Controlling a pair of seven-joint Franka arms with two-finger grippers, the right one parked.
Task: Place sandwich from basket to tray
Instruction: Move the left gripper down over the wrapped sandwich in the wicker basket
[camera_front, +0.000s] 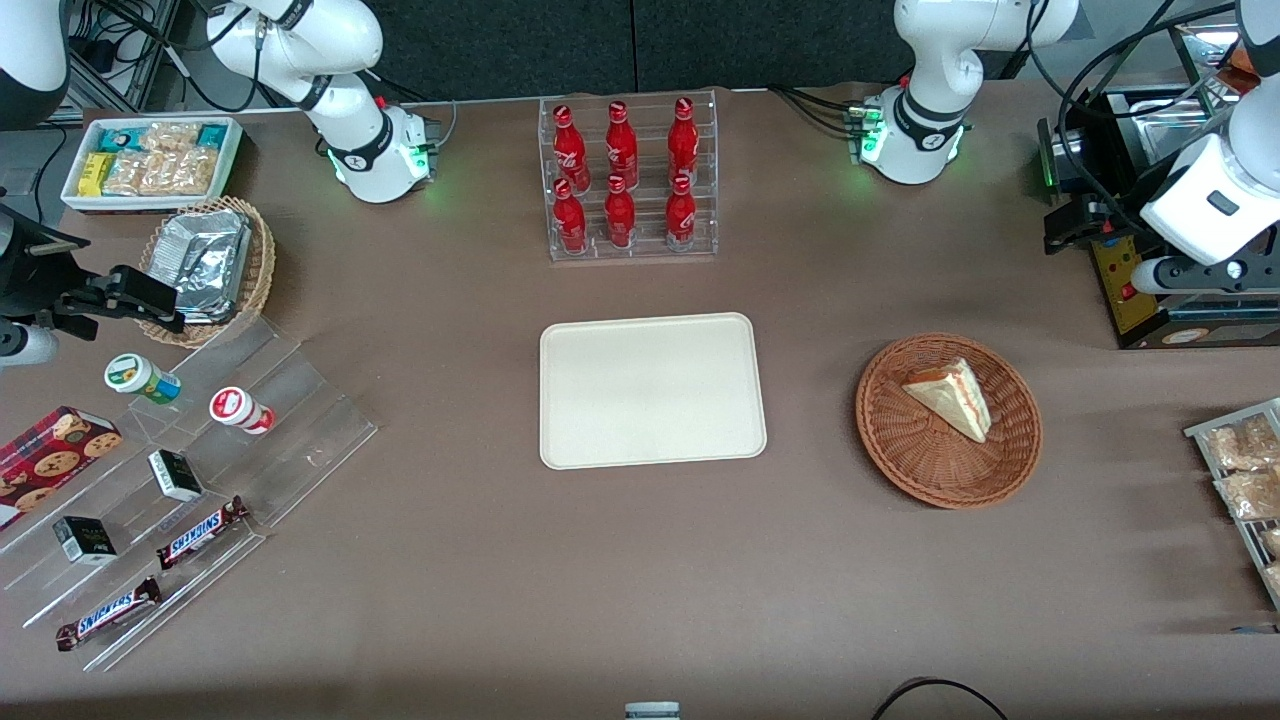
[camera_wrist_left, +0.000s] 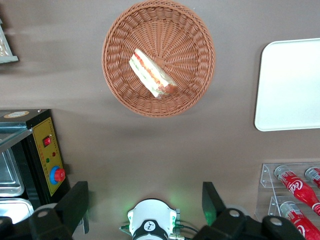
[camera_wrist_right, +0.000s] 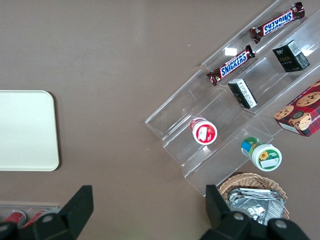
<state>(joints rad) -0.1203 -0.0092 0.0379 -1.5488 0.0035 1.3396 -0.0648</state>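
Observation:
The sandwich (camera_front: 950, 400) (camera_wrist_left: 151, 75), a pale wedge with a red and green filling stripe, lies inside the reddish-brown wicker basket (camera_front: 905, 465) (camera_wrist_left: 125, 95). The cream-white tray (camera_front: 650, 390) (camera_wrist_left: 290, 85) lies flat at mid-table with nothing on it, a gap of bare cloth between it and the basket. My gripper (camera_front: 1072, 225) (camera_wrist_left: 144, 200) hangs high above the table toward the working arm's end, farther from the front camera than the basket. It is open, with its dark fingers (camera_wrist_left: 75, 205) spread wide and nothing between them.
An acrylic rack of red bottles (camera_front: 630, 180) stands farther from the front camera than the tray. A black box with a yellow panel and red button (camera_front: 1130, 290) (camera_wrist_left: 47, 160) sits beside my gripper. Snack packets on a rack (camera_front: 1245, 470) lie at the working arm's end.

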